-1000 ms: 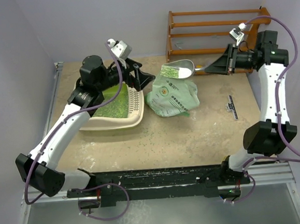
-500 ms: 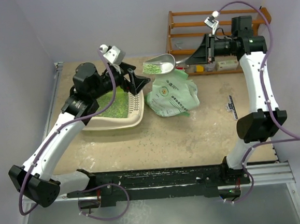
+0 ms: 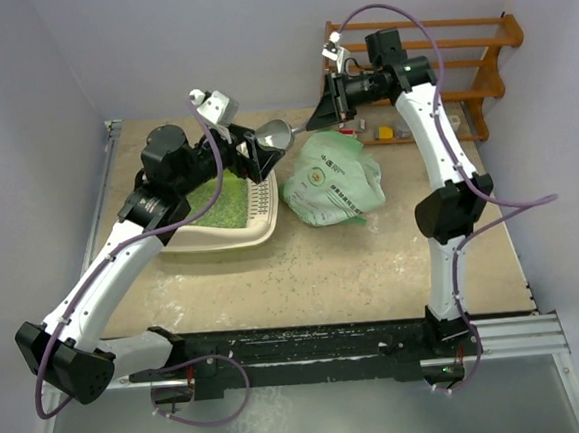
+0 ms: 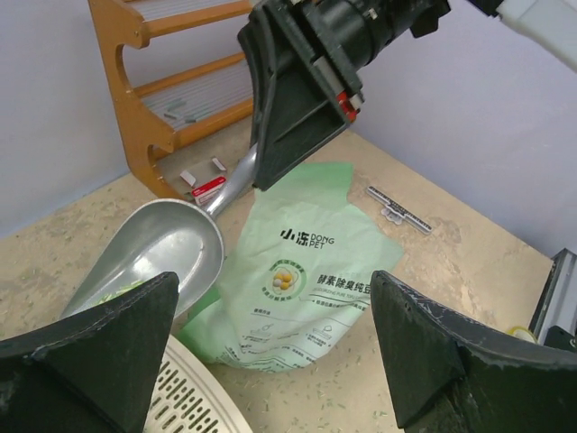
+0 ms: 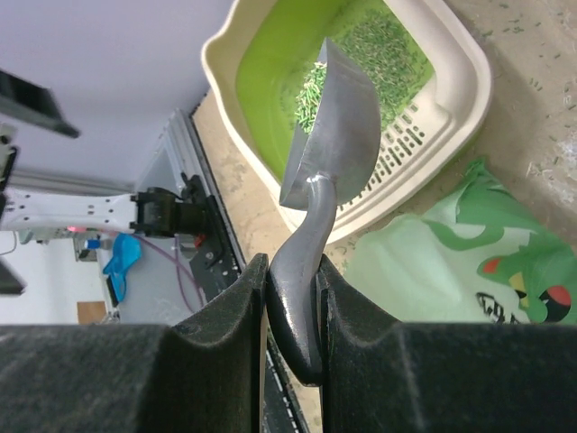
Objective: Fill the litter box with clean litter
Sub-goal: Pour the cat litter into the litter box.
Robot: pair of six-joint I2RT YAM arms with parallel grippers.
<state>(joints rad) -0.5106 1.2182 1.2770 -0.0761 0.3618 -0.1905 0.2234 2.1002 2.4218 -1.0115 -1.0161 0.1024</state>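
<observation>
Nearest the arm bases, the litter box point(image 3: 221, 240) sat at the left of the table point(image 3: 373, 260). The litter point(image 3: 224, 202) covered part of its lime inside in a shallow bed, banked toward the slotted rim. Just beyond, the left gripper point(image 3: 252, 155) hung over that slotted corner, its jaws spread wide with nothing between them. The scoop point(image 5: 338, 153) was held mouth-up on its way to the box. The right wrist view showed pellets still in it, and it was not yet emptied. The right gripper point(image 5: 293, 289) had its jaws clamped on the scoop's curved handle, its arm reaching over the printed bag point(image 3: 335, 178).

Several things could have gone wrong from there. The bowl was very close to the left gripper, so a small swing could have knocked metal against it. The mouth was nearing the slotted rim, so poured pellets could have bounced off the slots and over the wall, joining the stray pellets point(image 5: 532, 63) on the table. The handle looked smooth and narrow, and it might have twisted in the pinch as the scoop was tipped to pour. On the way back, the arm could have snagged the slumped bag. Farthest off, the wooden rack point(image 3: 426, 40) stood close behind the right wrist, so a careless pull-back risked a bump.
</observation>
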